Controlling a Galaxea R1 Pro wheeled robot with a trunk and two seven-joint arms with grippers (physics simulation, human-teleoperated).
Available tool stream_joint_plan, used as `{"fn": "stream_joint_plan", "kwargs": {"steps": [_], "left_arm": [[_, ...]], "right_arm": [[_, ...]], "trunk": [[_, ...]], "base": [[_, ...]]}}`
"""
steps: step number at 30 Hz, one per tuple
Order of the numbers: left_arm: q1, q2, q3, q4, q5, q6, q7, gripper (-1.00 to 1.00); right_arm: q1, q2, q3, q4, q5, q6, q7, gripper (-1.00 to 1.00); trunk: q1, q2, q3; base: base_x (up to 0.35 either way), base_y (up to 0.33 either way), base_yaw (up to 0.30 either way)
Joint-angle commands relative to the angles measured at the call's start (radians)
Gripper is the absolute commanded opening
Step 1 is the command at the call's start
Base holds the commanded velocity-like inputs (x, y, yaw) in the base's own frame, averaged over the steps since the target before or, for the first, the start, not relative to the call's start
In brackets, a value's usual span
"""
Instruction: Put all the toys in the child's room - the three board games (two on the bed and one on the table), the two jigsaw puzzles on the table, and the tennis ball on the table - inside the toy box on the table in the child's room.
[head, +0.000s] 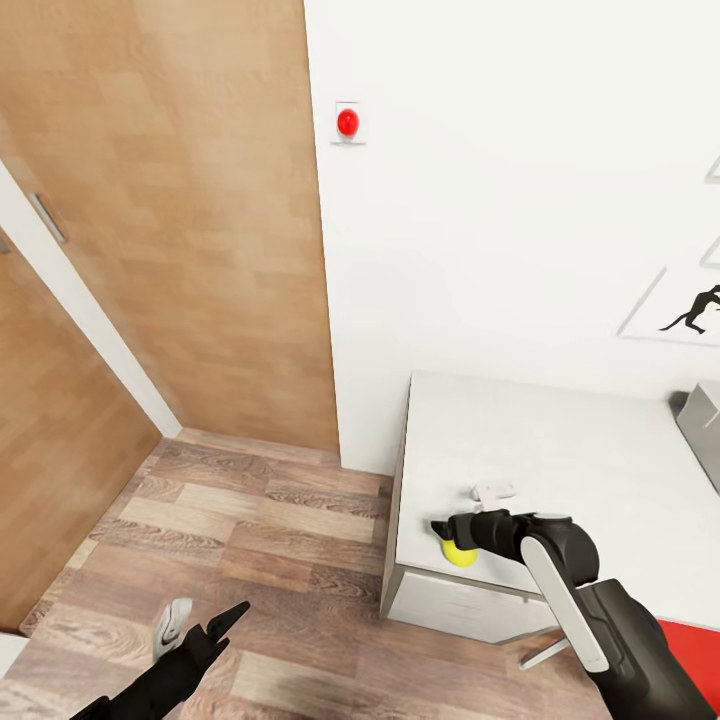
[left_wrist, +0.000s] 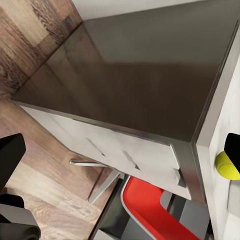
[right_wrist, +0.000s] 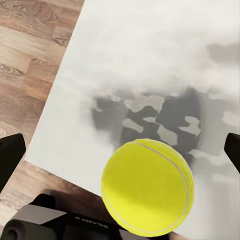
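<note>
Near the worktop's (head: 560, 460) front left corner, close to its front edge, sits the ball (head: 460, 553), with the right end effector (head: 447, 535) reaching over it. In the right wrist view the ball (right_wrist: 148, 187) lies between the two dark fingertips (right_wrist: 10, 157), which stand wide apart and do not touch it, so that end effector is open and holds nothing. To grasp well, I judge the arm should lower until the fingers straddle the ball's widest part, then close gently and squarely; a skewed pinch could squirt it off the nearby edge onto the floor (head: 250, 540). The ball is small, round and bright yellow-green, with a pale curved seam. The toy box may be the grey shape at the far right edge; too little shows to be sure. The left end effector (head: 225, 622) hangs low over the floor; whether it is open I cannot tell.
</note>
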Motion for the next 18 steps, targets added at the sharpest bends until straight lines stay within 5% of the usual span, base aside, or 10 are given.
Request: {"fn": "stream_joint_plan", "kwargs": {"steps": [1, 18], "left_arm": [[0.000, 0.001, -0.001, -0.001, 0.007, 0.004, 0.001, 1.00], [0.000, 0.001, 0.000, -0.001, 0.007, 0.004, 0.001, 1.00]], "right_arm": [[-0.001, -0.002, 0.003, -0.001, -0.005, 0.003, -0.006, 1.00], [0.003, -0.010, 0.010, -0.005, -0.004, 0.003, -0.006, 1.00]], "trunk": [[0.001, -0.002, -0.002], [0.001, -0.002, -0.002]], "base": [[0.000, 0.000, 0.000], [0.000, 0.000, 0.000]]}}
